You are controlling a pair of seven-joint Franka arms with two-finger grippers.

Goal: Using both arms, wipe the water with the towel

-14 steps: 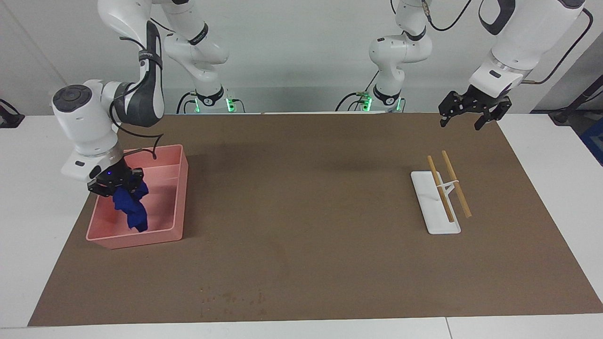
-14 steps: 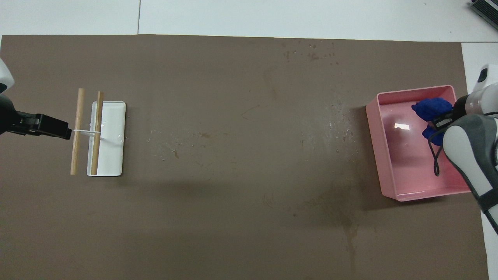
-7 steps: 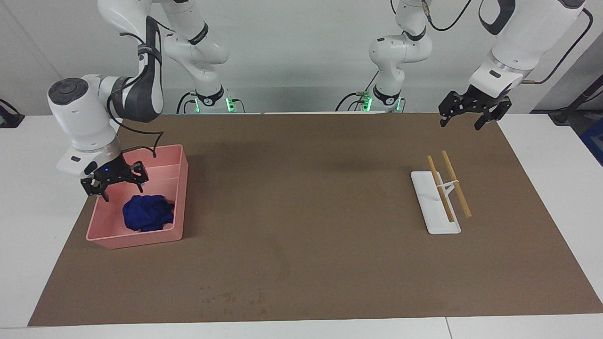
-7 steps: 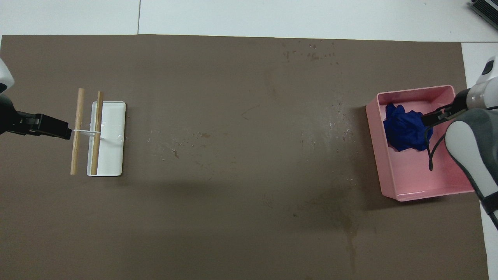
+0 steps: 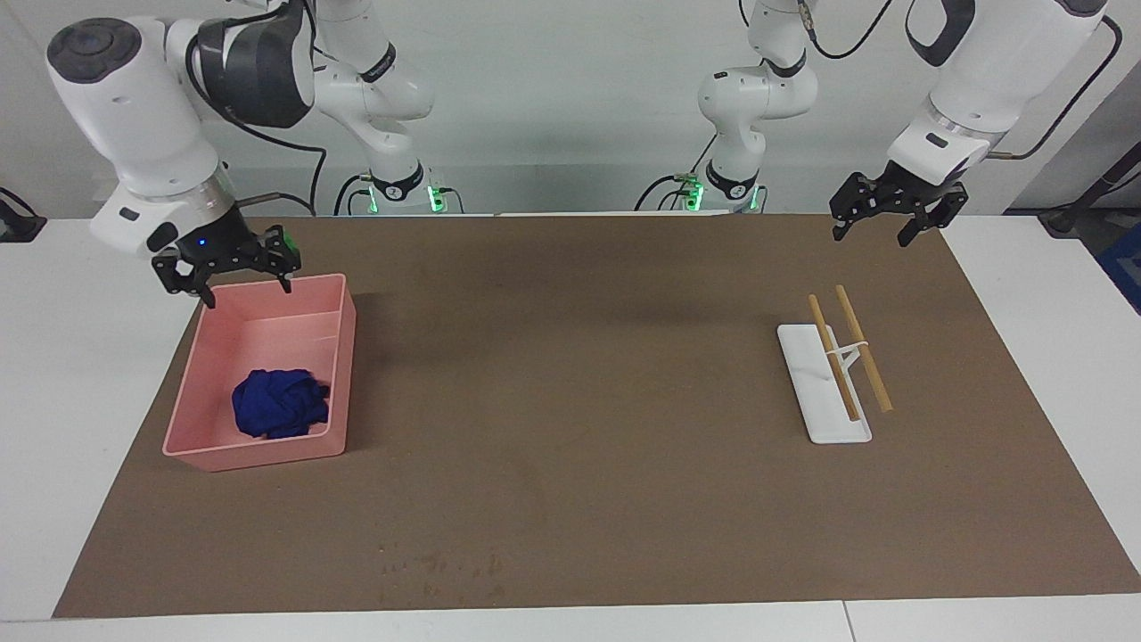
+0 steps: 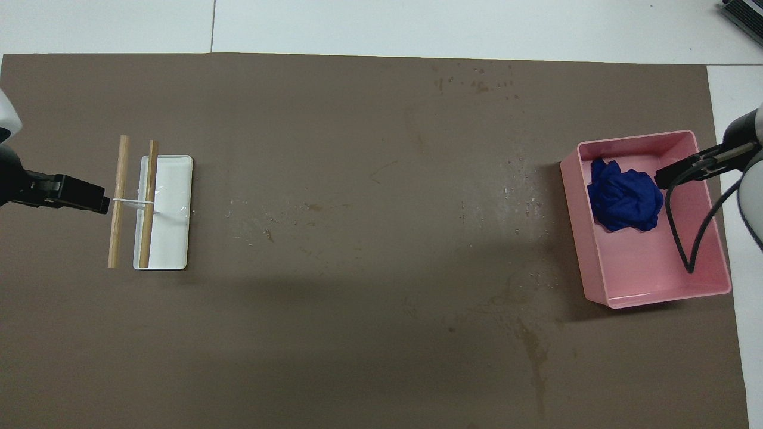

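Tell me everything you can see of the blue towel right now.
The towel is a small deep-blue cloth of soft, wrinkly fabric, crumpled into a loose ball. It lies inside the pink tray, on its floor, in the part farther from the robots and against the wall that faces the middle of the table. Only the tray touches it; no gripper holds it.

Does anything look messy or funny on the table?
The blue towel lies crumpled in the pink tray, not folded. Small shiny droplets speckle the brown mat beside the tray.
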